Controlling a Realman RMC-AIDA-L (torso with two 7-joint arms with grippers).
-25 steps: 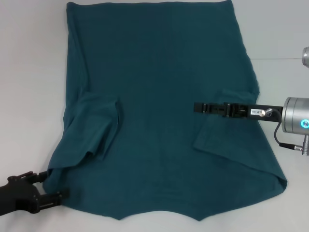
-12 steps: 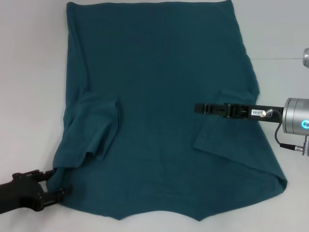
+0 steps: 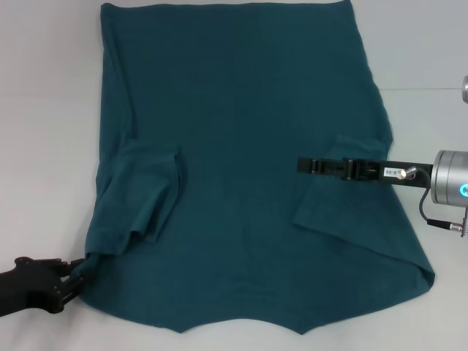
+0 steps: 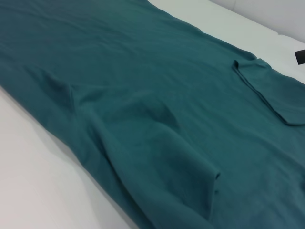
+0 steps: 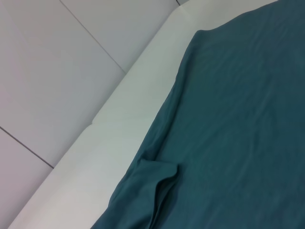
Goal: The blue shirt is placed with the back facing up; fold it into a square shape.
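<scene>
The left hand [image 3: 73, 280] is sitting at the near left corner of the blue shirt [image 3: 241, 146], its fingers closing on the fabric edge there. The right hand [image 3: 306, 165] is reaching flat over the shirt's right side, above the folded-in right sleeve; whether its fingers are apart or together I cannot tell. The shirt is lying spread plain side up on the white table [image 3: 44, 110], both sleeves folded inward, the left one rumpled.
</scene>
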